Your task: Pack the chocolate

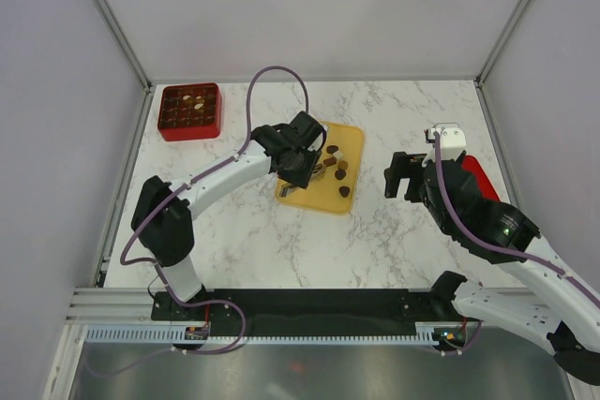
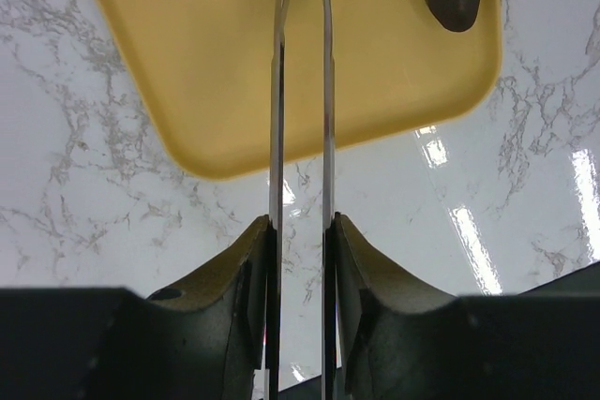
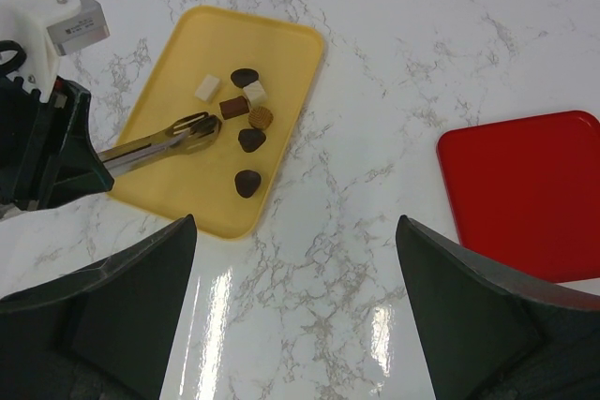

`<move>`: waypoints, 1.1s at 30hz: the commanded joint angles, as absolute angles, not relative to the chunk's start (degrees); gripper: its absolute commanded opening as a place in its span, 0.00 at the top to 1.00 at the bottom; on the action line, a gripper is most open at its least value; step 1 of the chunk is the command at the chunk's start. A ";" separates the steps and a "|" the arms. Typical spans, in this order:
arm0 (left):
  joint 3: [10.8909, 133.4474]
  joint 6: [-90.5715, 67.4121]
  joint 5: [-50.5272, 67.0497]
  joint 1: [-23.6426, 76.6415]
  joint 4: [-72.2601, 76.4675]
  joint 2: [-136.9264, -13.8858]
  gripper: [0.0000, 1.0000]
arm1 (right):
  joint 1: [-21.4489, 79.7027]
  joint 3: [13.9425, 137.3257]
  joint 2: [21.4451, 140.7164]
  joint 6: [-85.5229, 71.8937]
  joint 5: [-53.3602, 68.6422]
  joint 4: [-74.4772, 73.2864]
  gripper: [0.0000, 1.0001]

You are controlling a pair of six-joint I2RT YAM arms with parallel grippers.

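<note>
- Top view: takes in the red box point(image 1: 189, 111), square and gridded, at the far-left corner of the marble table point(image 1: 262, 241); carries some pieces in its compartments, too small to count.
- Right wrist view: lays out the chocolate point(image 3: 250, 140) plainest, 7 pieces loose on the yellow tray point(image 3: 169, 185), clustered toward one end: 2 cream-white squarish, 1 brown square, 1 lighter brown round, 3 dark rounded.
- Left wrist view: catches just 1 dark rounded piece whole near a tray corner, plus a brown sliver at the top edge between the tips of the tongs point(image 2: 277, 91); cannot tell whether pinched or merely beyond them.
- Left gripper point(image 2: 300, 227): clamped tight on 1 pair of tongs, 2 thin shiny metal blades running parallel out over the tray.
- Right gripper point(image 3: 295, 222): fingers spread wide, holding nothing, above bare marble between the tray and the red plate point(image 3: 525, 194).
- 1 tray: flat, matte, rounded corners.
- 1 red plate: flat, glossy, rounded corners, well apart from the tray.
- Table top: glossy white, grey-veined.
</note>
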State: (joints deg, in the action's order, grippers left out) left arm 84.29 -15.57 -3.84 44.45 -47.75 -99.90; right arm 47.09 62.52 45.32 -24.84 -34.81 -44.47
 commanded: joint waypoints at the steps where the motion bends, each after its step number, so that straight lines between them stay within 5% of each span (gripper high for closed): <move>1: 90.43 -17.84 -8.17 44.12 -52.11 -96.07 0.63 | 47.20 63.90 45.35 -25.22 -35.86 -43.86 0.04; 7: 96.14 -16.26 -10.28 38.07 -56.51 -95.71 0.63 | 47.02 63.81 45.44 -25.14 -35.16 -43.60 0.04; 20: 113.46 -15.02 -7.05 4.34 -58.71 -105.64 0.63 | 47.11 63.02 45.96 -23.47 -33.66 -42.19 0.04; 33: 122.96 -16.79 -6.42 -5.71 -55.55 -118.29 0.58 | 47.11 61.88 48.43 -22.68 -32.34 -39.20 0.04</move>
State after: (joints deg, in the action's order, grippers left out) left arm 118.65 -16.01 -6.83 -5.43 -57.74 -117.89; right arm 47.09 62.26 48.18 -23.55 -32.80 -41.56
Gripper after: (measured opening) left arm 0.416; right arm 0.960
